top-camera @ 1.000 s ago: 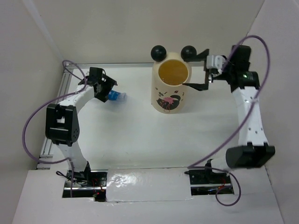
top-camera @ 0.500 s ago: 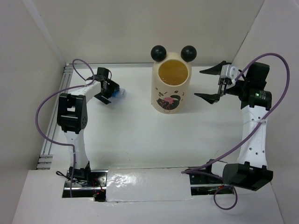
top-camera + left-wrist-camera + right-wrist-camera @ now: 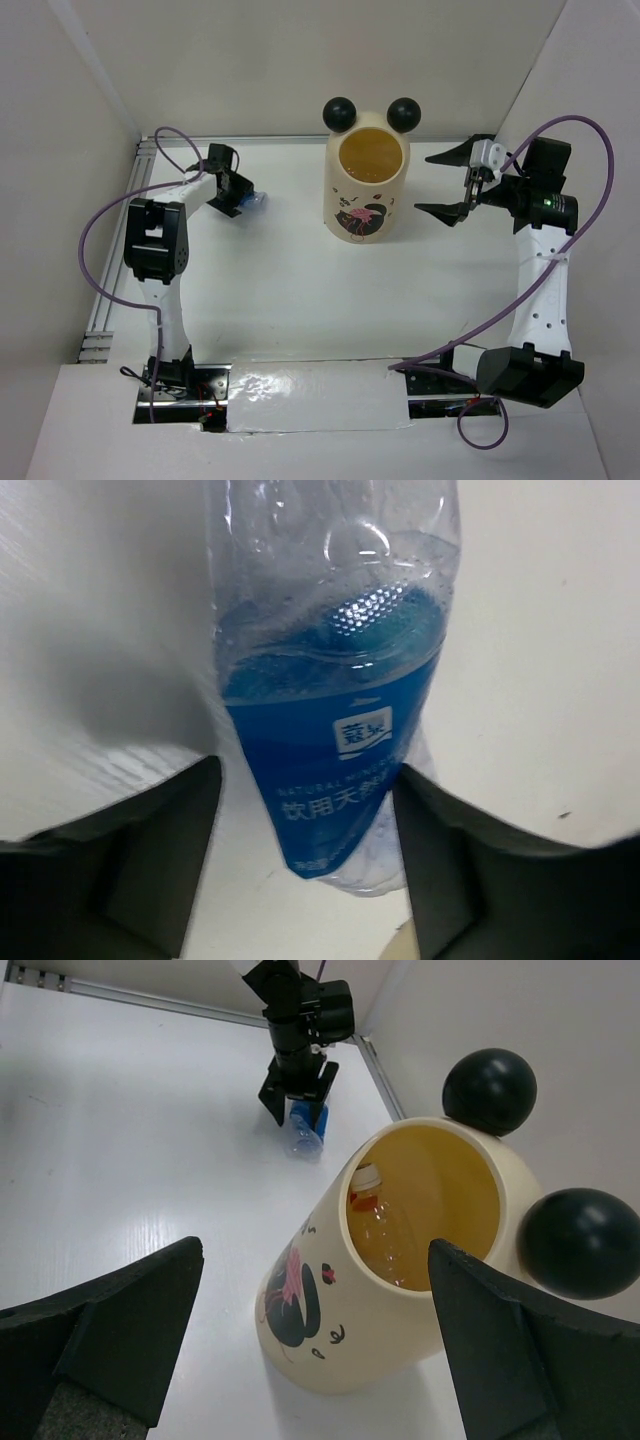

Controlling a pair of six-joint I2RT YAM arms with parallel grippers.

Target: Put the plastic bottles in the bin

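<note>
A clear plastic bottle (image 3: 330,740) with a blue label lies on the white table at the far left (image 3: 252,201). My left gripper (image 3: 305,780) straddles its lower end, open. The right finger touches the bottle and a strip of table shows beside the left finger. The cream bin (image 3: 365,215) with two black ball ears stands at the back centre. Inside it lies a clear bottle (image 3: 385,1230) with a white cap and a red label. My right gripper (image 3: 425,183) hangs wide open to the right of the bin, holding nothing.
An aluminium rail (image 3: 120,260) runs along the table's left edge. White walls close in at the back and both sides. A shiny taped strip (image 3: 310,395) lies between the arm bases at the near edge.
The left jaws have narrowed around the blue-labelled bottle. The right gripper has drawn back from the bin's rim to the right and stays wide open.
</note>
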